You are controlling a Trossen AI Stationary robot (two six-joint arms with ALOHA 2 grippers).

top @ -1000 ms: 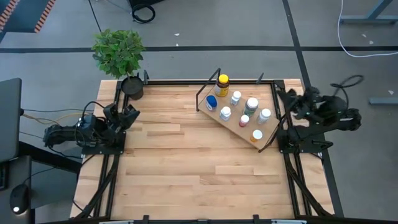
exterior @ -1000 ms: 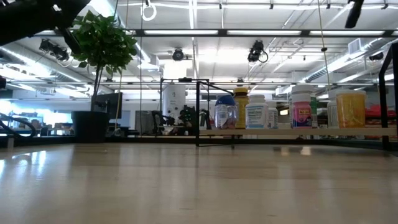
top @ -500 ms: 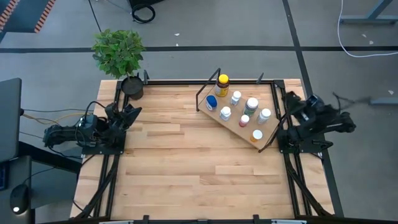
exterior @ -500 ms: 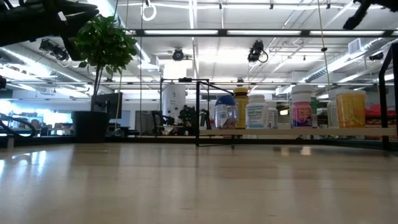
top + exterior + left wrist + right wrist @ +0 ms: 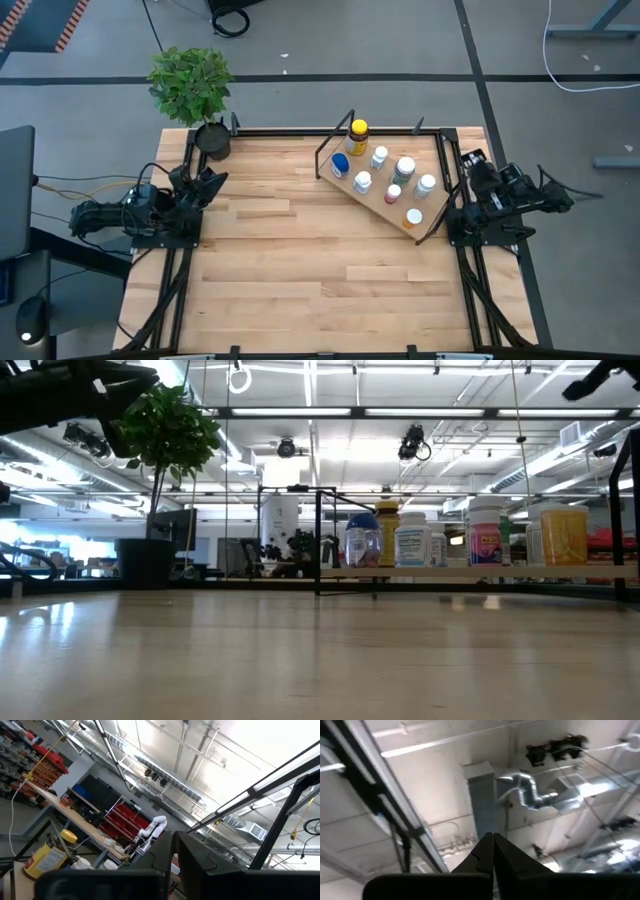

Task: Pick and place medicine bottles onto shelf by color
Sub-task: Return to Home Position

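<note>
Biggest worry: a bump to the shelf [image 5: 372, 203]. Right gripper [image 5: 493, 836] just beside the shelf's right end, fingers pressed together with nothing between them. Could clip the black wire frame [image 5: 334, 133] if swung in toward the shelf while folding away. Would shake the board and maybe tip the medicine bottles [image 5: 412, 543]. Standing close together, so easy to knock down in a row. Most at risk, by the look of it: the orange bottle [image 5: 413, 217], right at the shelf's near end and close to that arm. Might roll off onto the table [image 5: 300, 280].

Left gripper [image 5: 174, 840] well apart from the shelf, off to its left, fingers closed too and holding nothing. Little danger there.

Now for the holders and their loads. On the shelf: eight bottles, all upright, none on the table. At the shelf's far left corner, the amber bottle [image 5: 357, 133] with a yellow cap, and just beside it the blue-capped bottle [image 5: 341, 165]. Along the middle, white-capped bottles [image 5: 404, 167], one of them small and pink. All caps on, insides hidden. Left of the shelf, well apart, a black plant pot [image 5: 213, 141] with a leafy green plant [image 5: 190, 83] in it.
</note>
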